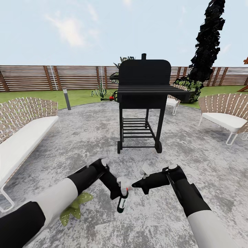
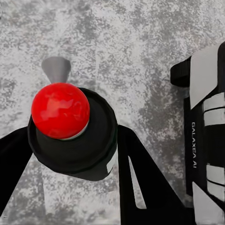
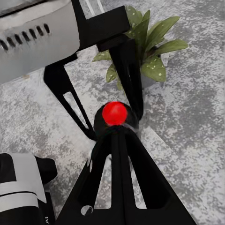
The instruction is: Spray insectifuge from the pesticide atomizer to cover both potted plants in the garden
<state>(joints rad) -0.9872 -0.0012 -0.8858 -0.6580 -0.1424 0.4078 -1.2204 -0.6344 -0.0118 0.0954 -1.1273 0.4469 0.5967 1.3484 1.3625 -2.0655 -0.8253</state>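
Mottled grey paving [image 1: 86, 137] was spread beneath both arms. The pesticide atomizer [image 1: 122, 201] was held upright over it, near the robot, pinched at its body by the left pincer [image 1: 120, 193]. The right pincer [image 1: 132, 186] was pressed together, its tip just short of the red dot [image 3: 115, 113] on the atomizer's head. A potted plant [image 1: 74, 206] stood on the paving under the left arm. A black grill [image 1: 144, 93] stood farther off, with a wooden fence [image 1: 69, 77] behind.
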